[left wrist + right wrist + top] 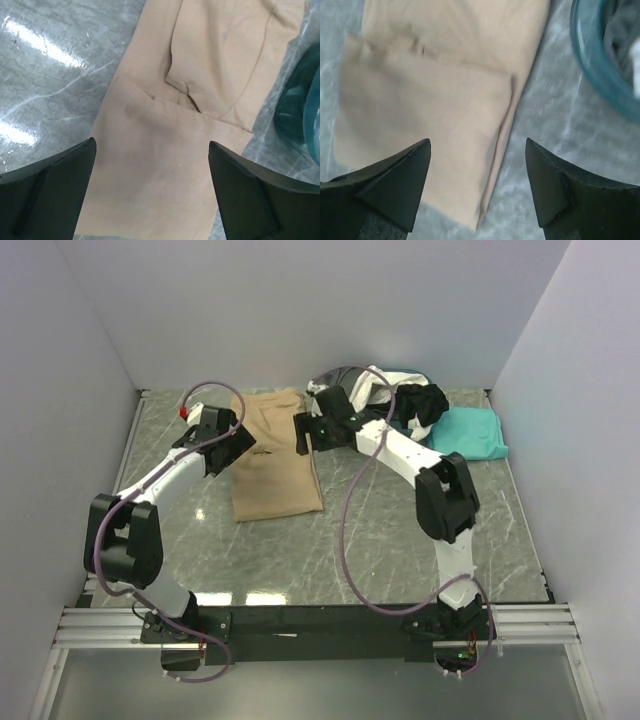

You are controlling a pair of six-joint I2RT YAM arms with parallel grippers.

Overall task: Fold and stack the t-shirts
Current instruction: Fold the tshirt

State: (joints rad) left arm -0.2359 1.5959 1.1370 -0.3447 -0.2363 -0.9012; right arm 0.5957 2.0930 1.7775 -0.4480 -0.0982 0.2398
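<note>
The tan t-shirt [275, 455] lies flat on the table, folded into a long strip with a sleeve tucked on top. My left gripper [237, 443] hovers over its left edge, open and empty; the left wrist view shows tan cloth [170, 150] between the spread fingers [50, 190]. My right gripper [303, 432] hovers over the shirt's right edge, open and empty; the right wrist view shows that folded edge [502, 130] between its fingers [555, 185]. A folded teal t-shirt [470, 432] lies at the back right. White cloth [372, 380] and black cloth [422, 402] are heaped in the basket.
The teal plastic basket [405, 377] stands at the back centre-right, close behind the right arm; its rim shows in the left wrist view [300, 110] and the right wrist view [600, 65]. White walls enclose the grey marble table [300, 550] on three sides.
</note>
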